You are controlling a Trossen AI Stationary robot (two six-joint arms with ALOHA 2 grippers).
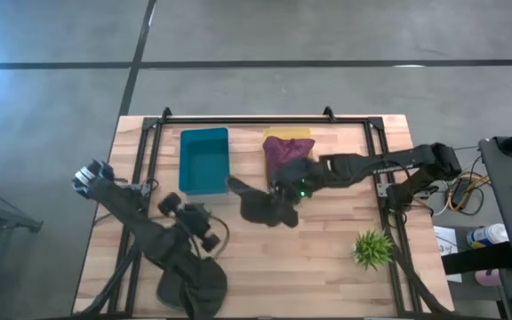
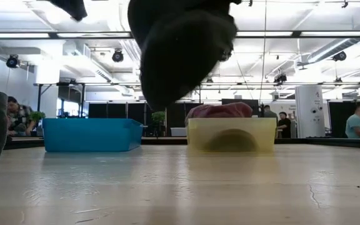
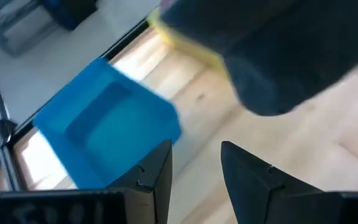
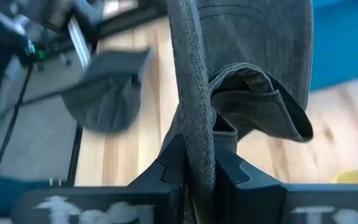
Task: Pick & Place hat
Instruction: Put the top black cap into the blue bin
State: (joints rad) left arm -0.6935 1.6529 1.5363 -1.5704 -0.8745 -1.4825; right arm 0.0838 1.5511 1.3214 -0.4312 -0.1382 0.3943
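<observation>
Wooden table [image 1: 327, 267]. Blue bin [image 1: 204, 160] near the far edge, left of centre; yellow bin [image 1: 289, 135] just beside it to the right, a maroon hat in it. Second dark cap [image 1: 191, 289] lies by the near edge under the left arm. Right gripper [image 1: 283, 197] over the table's middle, fingers clamped on a dark grey cap [image 1: 260, 206], hanging clear of the wood (low view confirms). Left gripper [image 3: 194, 163] near the left side, fingers apart, nothing between them. Small green plant [image 1: 372, 248] near the right edge.
</observation>
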